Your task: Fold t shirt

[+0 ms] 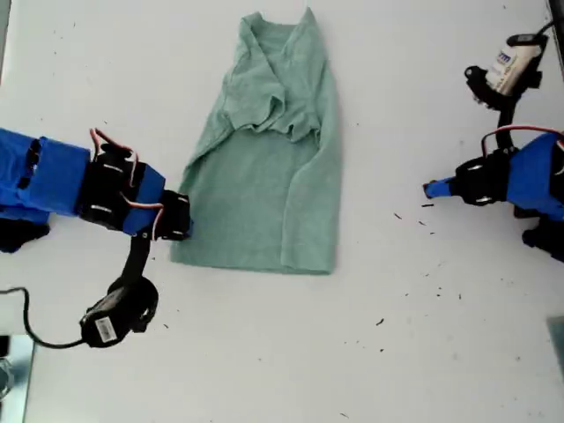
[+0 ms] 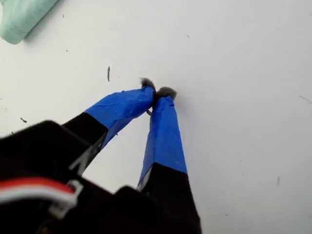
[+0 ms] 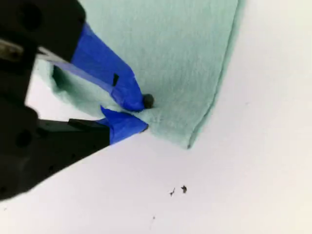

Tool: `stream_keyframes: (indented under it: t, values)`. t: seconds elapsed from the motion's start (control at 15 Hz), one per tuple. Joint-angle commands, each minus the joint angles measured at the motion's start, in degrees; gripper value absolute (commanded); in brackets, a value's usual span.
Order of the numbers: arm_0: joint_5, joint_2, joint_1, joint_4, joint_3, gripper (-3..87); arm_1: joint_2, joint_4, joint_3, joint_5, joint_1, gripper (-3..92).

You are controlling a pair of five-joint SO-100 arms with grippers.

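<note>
The pale mint-green t shirt [image 1: 264,194] lies on the white table [image 1: 423,352], its right side folded inward and its upper part bunched. In the exterior view my second gripper [image 1: 181,218] reaches from the left to the shirt's left edge near the hem. The second wrist view shows its blue-taped jaws [image 3: 141,113] shut on the t shirt [image 3: 185,53] near a corner. My first gripper [image 1: 430,188] sits at the exterior view's right, well apart from the shirt. Its tips [image 2: 157,92] are shut on nothing over bare table, with a bit of the t shirt [image 2: 19,17] in the distance.
A wrist camera [image 1: 115,322] with a black cable hangs below the second arm in the exterior view, and another camera [image 1: 509,66] sits above the first arm. Small dark specks [image 1: 381,322] dot the table. The table's edge [image 1: 7,370] shows at the exterior view's lower left.
</note>
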Motion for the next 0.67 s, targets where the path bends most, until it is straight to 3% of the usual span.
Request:
stream_keyframes:
  t: [0.0,0.27,0.4,0.47,0.6]
  values:
    - [0.35,7.12,-0.35,11.87,-11.07,-0.2,1.14,0.09,2.20,-0.09,-0.18,2.4]
    - [8.88,-3.87,-3.69,13.71,-30.32,-0.2,1.49,0.35,2.29,0.18,-0.18,2.4]
    - [13.10,-25.66,-1.85,15.21,-57.48,-0.2,1.67,0.44,2.37,0.18,-0.09,2.4]
    - [14.68,-34.80,-1.23,13.71,-66.80,-0.2,1.67,0.44,2.37,0.18,-0.09,2.4]
    - [17.14,-45.88,-1.85,9.05,-66.36,-0.3,1.76,0.62,2.37,0.44,-0.44,2.4]
